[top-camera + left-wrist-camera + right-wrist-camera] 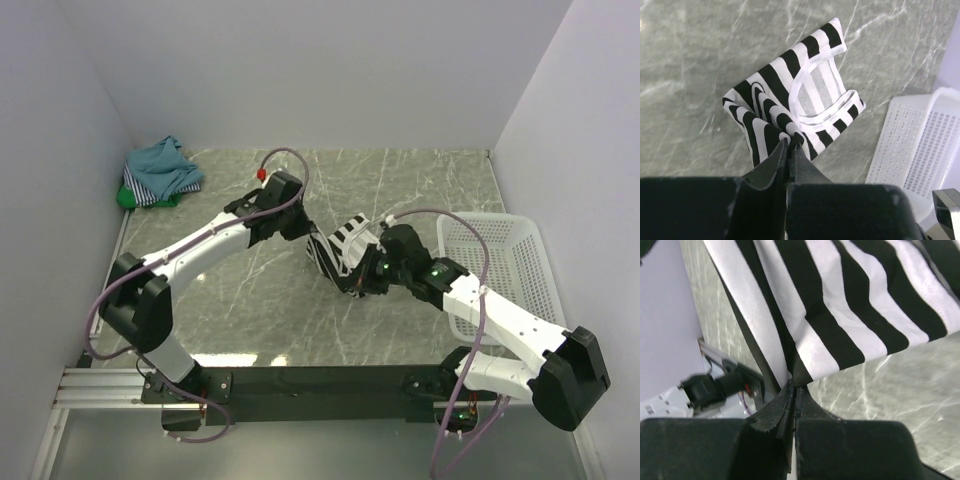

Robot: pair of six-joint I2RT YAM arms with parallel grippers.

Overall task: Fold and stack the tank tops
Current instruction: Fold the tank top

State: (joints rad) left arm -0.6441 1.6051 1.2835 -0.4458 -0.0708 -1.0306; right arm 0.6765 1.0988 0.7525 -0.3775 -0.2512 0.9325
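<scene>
1. Enclosure: plain matte white walls (300,70) on the left, back and right.
2. Table (420,180): flat, grey-green marble-look top with pale veins running at all angles; slight sheen.
3. Mounting rail (300,381): black bar along the near edge, carrying both arm bases.
4. Basket (500,250): white plastic, rectangular, lattice walls and perforated floor. Sits at the right side of the table, near the right arm.
5. Black-and-white striped tank top (348,245): soft knit with broad bands and white binding at the neck and armholes. Near table centre, bunched and partly lifted between the two grippers. Left wrist view shows its far part lying on the marble, folded over, with the paler grey inner side showing through the neck opening.
6. Pile in the back-left corner, well apart from the arms: crumpled teal top (165,165) uppermost, thin blue-white striped cloth (150,192) under it, a bit of green cloth (127,197) at the wall side.
7. Left gripper (790,142): dark fingers pressed together, pinching a gathered edge of the striped top.
8. Right gripper (794,385): fingers likewise clamped with no gap, gripping a corner of the same cloth, which hangs taut above the marble.
</scene>
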